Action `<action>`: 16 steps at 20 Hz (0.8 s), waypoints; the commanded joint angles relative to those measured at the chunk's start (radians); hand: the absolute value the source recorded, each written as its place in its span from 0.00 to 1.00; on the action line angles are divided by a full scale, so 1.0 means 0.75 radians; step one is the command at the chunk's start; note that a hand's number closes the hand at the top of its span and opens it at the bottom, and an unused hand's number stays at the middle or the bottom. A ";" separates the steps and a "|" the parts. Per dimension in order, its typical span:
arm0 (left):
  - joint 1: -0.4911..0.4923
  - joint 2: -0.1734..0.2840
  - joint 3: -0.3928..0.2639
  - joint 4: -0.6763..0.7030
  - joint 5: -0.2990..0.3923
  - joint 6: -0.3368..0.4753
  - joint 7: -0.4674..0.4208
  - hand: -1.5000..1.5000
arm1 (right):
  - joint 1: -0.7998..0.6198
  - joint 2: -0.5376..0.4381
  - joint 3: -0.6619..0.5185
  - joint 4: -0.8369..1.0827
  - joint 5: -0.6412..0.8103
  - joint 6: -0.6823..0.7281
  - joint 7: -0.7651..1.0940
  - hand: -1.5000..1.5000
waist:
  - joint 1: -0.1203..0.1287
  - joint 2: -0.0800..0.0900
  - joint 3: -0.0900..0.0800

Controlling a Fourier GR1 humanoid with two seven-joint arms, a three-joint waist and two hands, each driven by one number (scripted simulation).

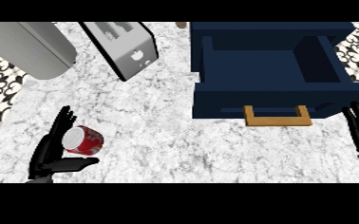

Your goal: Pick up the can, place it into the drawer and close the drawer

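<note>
Two hands show at the lower edges of the head view, one on each side. At about eight o'clock the left hand (pixel 51 144) lies on the marble bench (pixel 161 123), fingers straight and spread, pointing up toward twelve, with the thumb stretched out toward three o'clock beneath the can (pixel 84 140). That red can with a pale top lies tilted between the fingers and the thumb, its pale end right against the fingers; nothing curls round it, so the hand is open and not clamped on it. Whether the can rests on the bench or against the palm cannot be told.

At about three o'clock only a few thin dark fingers of the right hand (pixel 351 126) show at the picture's edge, straight and pointing up, just beside the drawer's front corner; they look relaxed and hold nothing.

Toward one to two o'clock stands the dark blue cabinet with its drawer (pixel 270 92) pulled out toward the robot, the inside visible and nothing seen in it. A tan handle (pixel 278 116) sits on the drawer front. The can is well apart from the drawer, across the bench.

At eleven o'clock a silver toaster (pixel 126 47) stands at an angle, and at ten o'clock a grey rounded box (pixel 35 50) reaches the picture's left edge
</note>
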 commanded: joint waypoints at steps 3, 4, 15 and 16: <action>0.014 -0.031 -0.051 -0.053 0.018 0.012 0.045 0.00 | 0.006 0.035 0.004 -0.043 0.017 -0.019 0.021 0.00 | 0.002 -0.001 0.000; -0.053 -0.011 -0.040 -0.012 0.013 0.040 0.064 0.00 | -0.010 -0.014 -0.046 0.062 -0.023 0.039 -0.025 0.00 | 0.000 0.000 0.000; -0.066 -0.031 -0.101 -0.034 0.041 -0.014 0.048 1.00 | 0.054 0.045 0.028 -0.139 -0.010 -0.010 0.076 0.00 | 0.001 -0.001 0.000; -0.059 -0.067 -0.120 -0.080 0.047 -0.010 0.052 1.00 | 0.024 0.045 0.009 -0.059 -0.013 0.027 0.032 0.00 | 0.003 -0.001 0.000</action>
